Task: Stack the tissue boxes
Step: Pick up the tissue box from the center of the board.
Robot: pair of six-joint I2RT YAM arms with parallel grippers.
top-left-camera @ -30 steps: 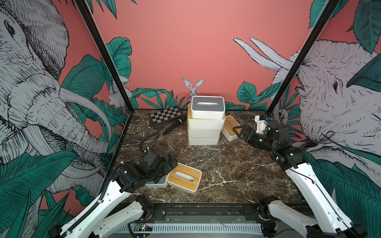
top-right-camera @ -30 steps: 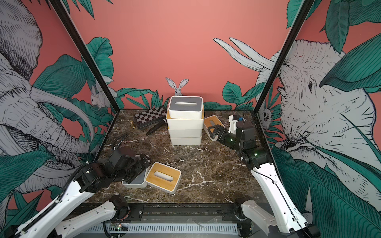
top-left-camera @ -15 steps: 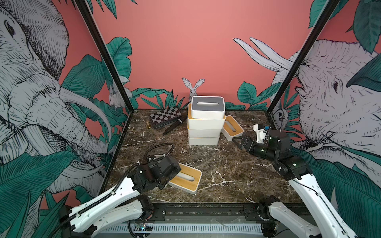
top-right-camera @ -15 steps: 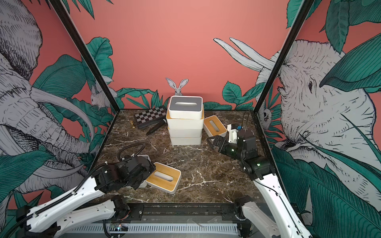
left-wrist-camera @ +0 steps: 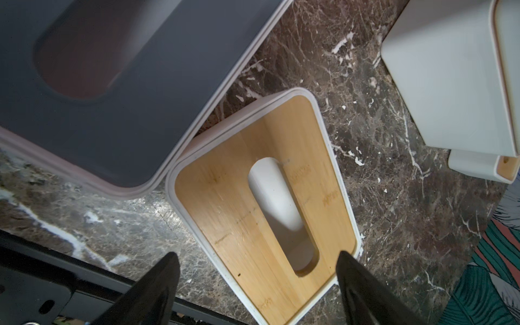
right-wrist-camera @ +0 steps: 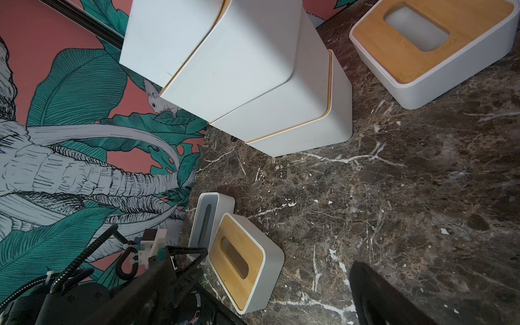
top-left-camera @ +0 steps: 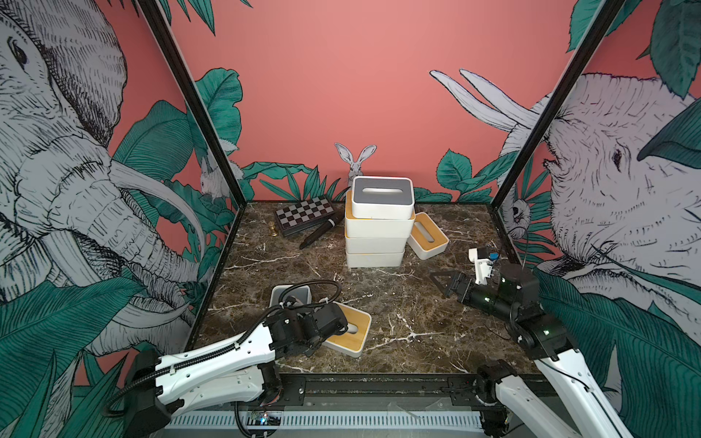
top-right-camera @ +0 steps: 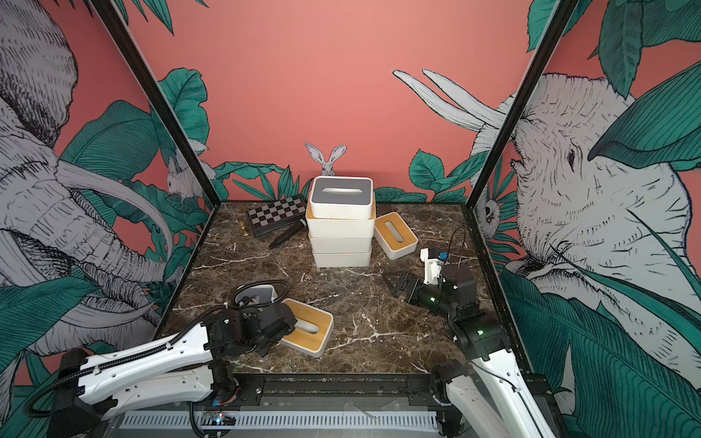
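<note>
Left of centre, nearest the front rail: left gripper [left-wrist-camera: 257, 259] is low over the bamboo box [top-left-camera: 354, 330], fingers [left-wrist-camera: 166, 270] spread, one on each side of the box's near end. Bare marble shows between one finger and the box wall, so no pinch. That box lies flat on the table [top-left-camera: 398, 322], lid up, turned at an angle to the front edge.

Grey box [top-left-camera: 290, 294] sits just behind it, towards the left wall, also flat. The two look butted together at a corner in the right wrist view. The left arm's cable loops over the grey one in both top views.

Further back on the right side: right gripper [top-left-camera: 440, 284] hangs above bare marble, fingers wide apart, nothing between them, pointing towards the table centre.

Mid-rear centre: stack [top-left-camera: 375, 235] of four boxes, three white ones with bamboo lid edges showing and a grey-lidded top box [top-left-camera: 381, 193]. The top box sits shifted a little, leaving a strip of bamboo lid exposed on the stack's left.

Side box [top-left-camera: 426, 237], bamboo lid, lies on the table just right of the stack; can't tell if it touches.

Back left: chessboard [top-left-camera: 303, 214], marker [top-left-camera: 318, 235] lying in front of it, small gold pawn [top-left-camera: 272, 228] upright beside it.
</note>
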